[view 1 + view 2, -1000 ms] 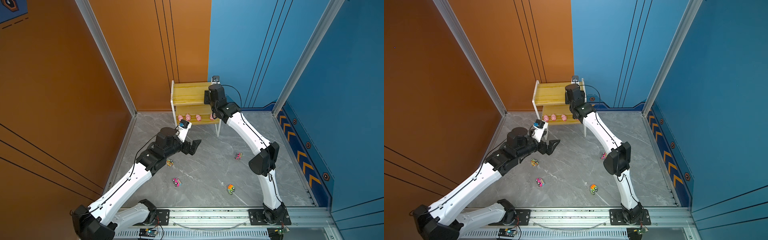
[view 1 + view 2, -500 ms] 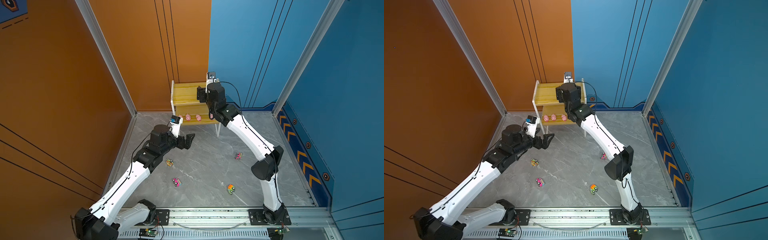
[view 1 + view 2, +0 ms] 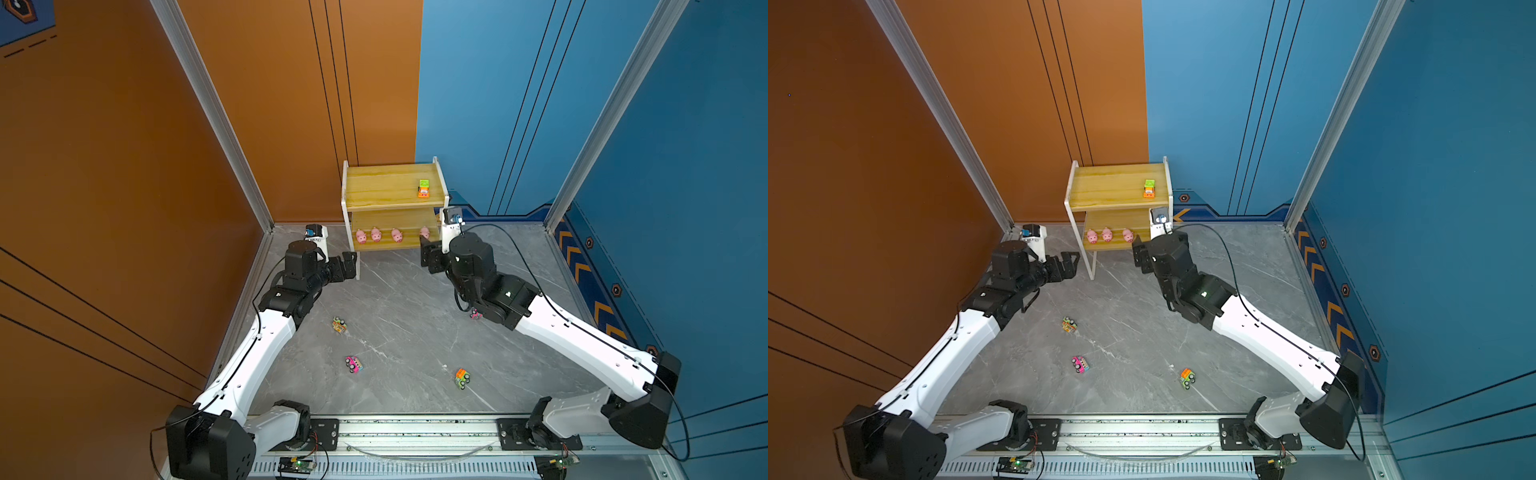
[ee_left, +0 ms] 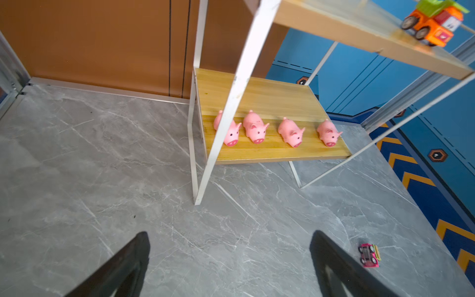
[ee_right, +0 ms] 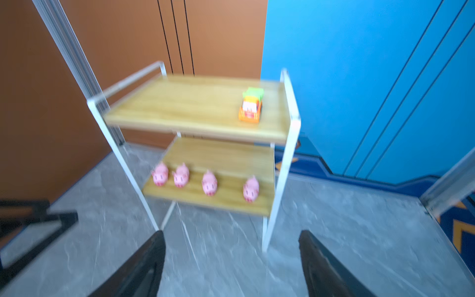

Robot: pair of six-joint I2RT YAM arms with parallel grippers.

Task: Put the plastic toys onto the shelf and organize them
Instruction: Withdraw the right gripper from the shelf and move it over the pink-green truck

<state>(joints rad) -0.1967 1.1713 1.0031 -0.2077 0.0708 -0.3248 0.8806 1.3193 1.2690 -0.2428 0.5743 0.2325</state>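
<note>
Four pink pigs (image 4: 254, 127) stand in a row on the low board of the shelf (image 3: 386, 187), one orange truck (image 3: 424, 189) sits on top, likely to keep like with like, four little cars (image 3: 353, 364) wait on the worktop (image 3: 407, 299), and both arms' jaws are spread wide, holding nothing.

Nine small plastic toys: four pink pigs (image 4: 229, 131) (image 4: 254, 127) (image 4: 290, 132) (image 4: 328, 133) in one row just ahead of the right claw (image 3: 428, 253), and five cartoon vehicles. One orange-and-green truck (image 3: 424, 188) sits above and beyond that claw. Four more lie on the floor (image 3: 399, 299) behind both claws: a yellow-green car (image 3: 339, 325), a pink car (image 3: 353, 364), an orange-green truck (image 3: 462, 378) and a second pink car (image 3: 476, 314) half hidden under the right arm (image 3: 582, 340). One two-board shelf (image 3: 386, 187); two claws, counting the left claw (image 3: 350, 266).
</note>
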